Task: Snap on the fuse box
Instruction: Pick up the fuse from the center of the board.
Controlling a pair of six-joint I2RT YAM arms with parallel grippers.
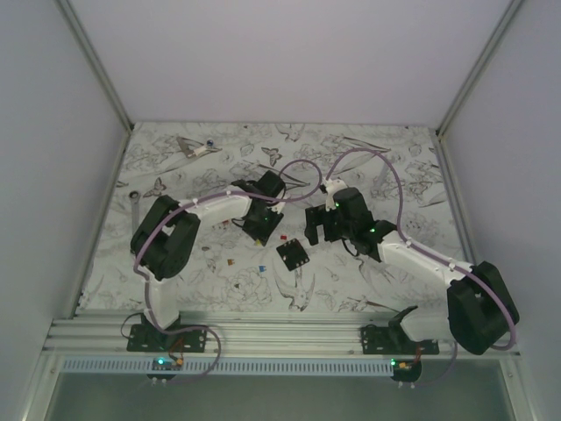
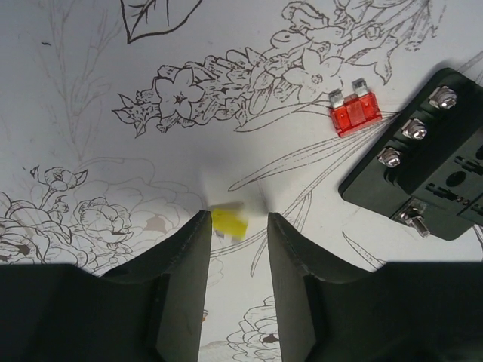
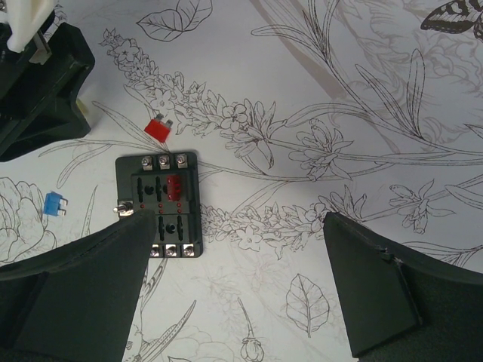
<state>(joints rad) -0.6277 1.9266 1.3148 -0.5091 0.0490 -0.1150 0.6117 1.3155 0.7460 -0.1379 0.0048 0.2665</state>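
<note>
your table (image 1: 394,167) has a flower-print top. your right gripper (image 3: 238,222) gapes wide over it, holding nothing. your left gripper (image 2: 235,226) is part open, gripping nothing. the fuse box (image 1: 293,255) lies flat on the table between the two grippers. a red fuse (image 2: 352,110) sits just beside the box. a blurred yellow fuse (image 2: 229,221) lies between your left fingertips.

White links (image 1: 215,208), black joints (image 1: 166,239), lilac cables (image 1: 368,150), green LEDs (image 1: 160,361).
</note>
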